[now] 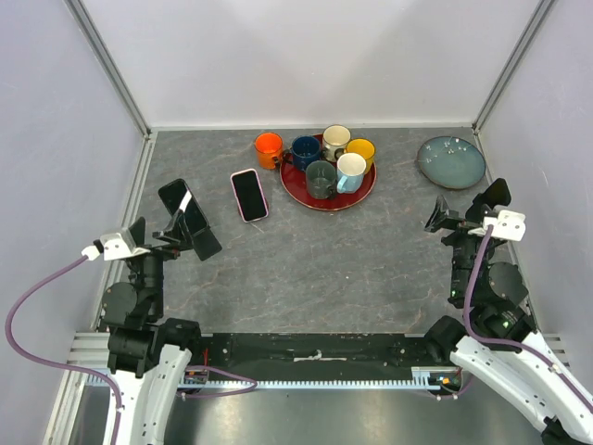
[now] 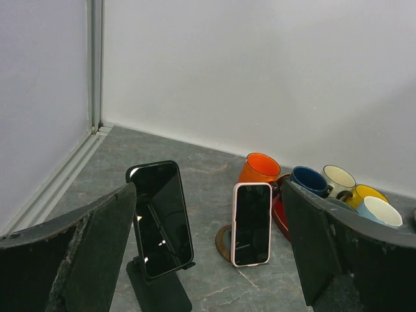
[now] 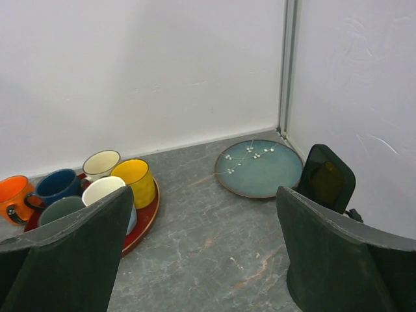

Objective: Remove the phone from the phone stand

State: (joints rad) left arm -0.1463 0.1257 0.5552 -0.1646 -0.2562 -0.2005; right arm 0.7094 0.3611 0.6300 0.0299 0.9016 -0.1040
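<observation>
Nearest to us, the left gripper point(image 2: 208, 192) and right gripper point(image 3: 205, 195) both have their jaws spread wide with nothing in them. Just ahead of the left one, we've got a black phone point(image 2: 161, 218) propped upright on its black stand point(image 2: 159, 292). A bit further out, a pink-cased phone point(image 2: 251, 223) leans on a second stand point(image 2: 218, 244). Beyond that are the mugs point(image 1: 321, 178) on a red tray point(image 1: 298, 188), with a blue plate point(image 1: 451, 162) far right.

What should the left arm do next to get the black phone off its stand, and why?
Probably ease the left claw forward toward the black phone: the claw is open and empty, and the phone leans on its stand ahead, not yet between the fingers.
</observation>
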